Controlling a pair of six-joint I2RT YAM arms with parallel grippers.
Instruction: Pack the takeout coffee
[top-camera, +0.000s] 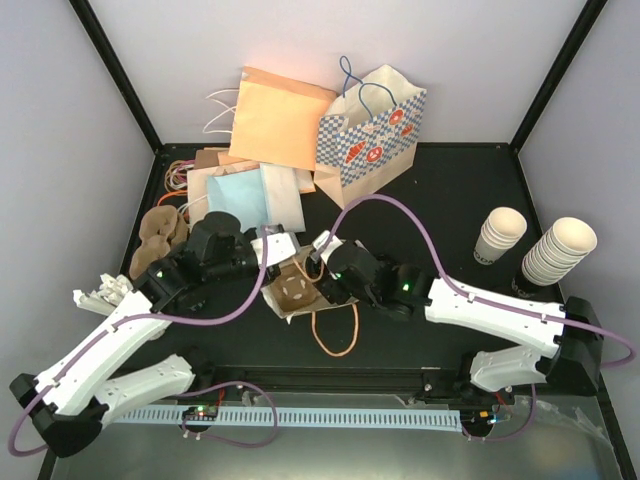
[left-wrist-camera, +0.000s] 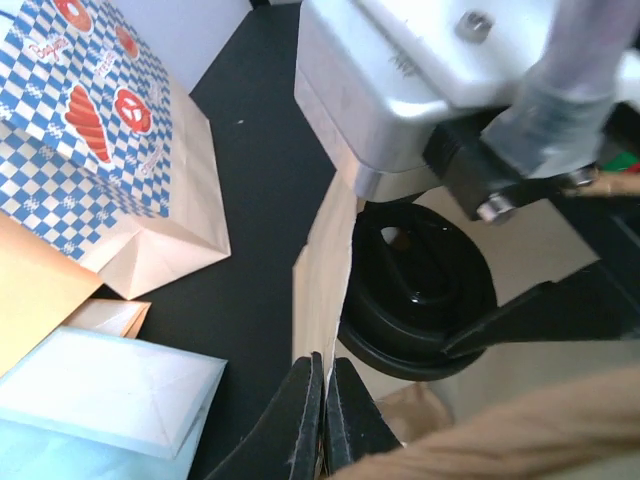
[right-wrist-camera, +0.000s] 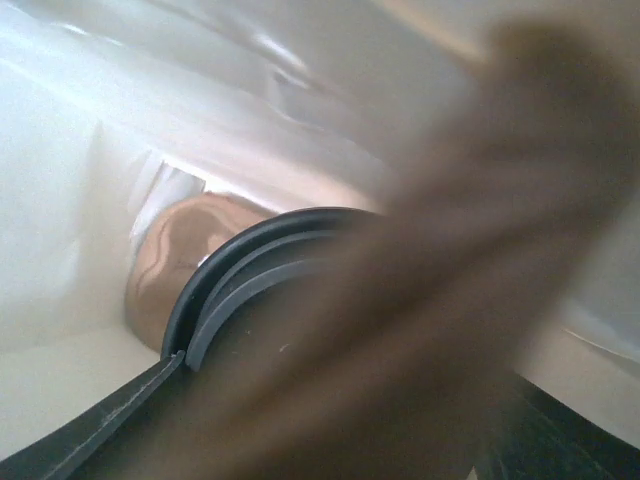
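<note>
The takeout coffee shows only as its black round lid (left-wrist-camera: 418, 290), lying inside the mouth of a brown paper bag (top-camera: 292, 296) at the table's middle. My left gripper (left-wrist-camera: 325, 368) is shut on the bag's thin side wall (left-wrist-camera: 323, 270), pinching its edge just left of the lid. My right gripper (top-camera: 318, 268) reaches into the bag from the right. One of its fingers (right-wrist-camera: 100, 425) lies against the lid's rim (right-wrist-camera: 215, 275); the other is hidden behind a blurred brown handle (right-wrist-camera: 450, 260). The cup's body is hidden.
A blue-checked paper bag (top-camera: 375, 130) and an orange bag (top-camera: 275, 115) stand at the back. Flat bags (top-camera: 240, 195) lie behind my left gripper, brown cup carriers (top-camera: 160, 235) to the left. Lidless cup stacks (top-camera: 498, 235) (top-camera: 558, 250) stand at the right. The bag's handle loop (top-camera: 335, 330) lies nearer the front.
</note>
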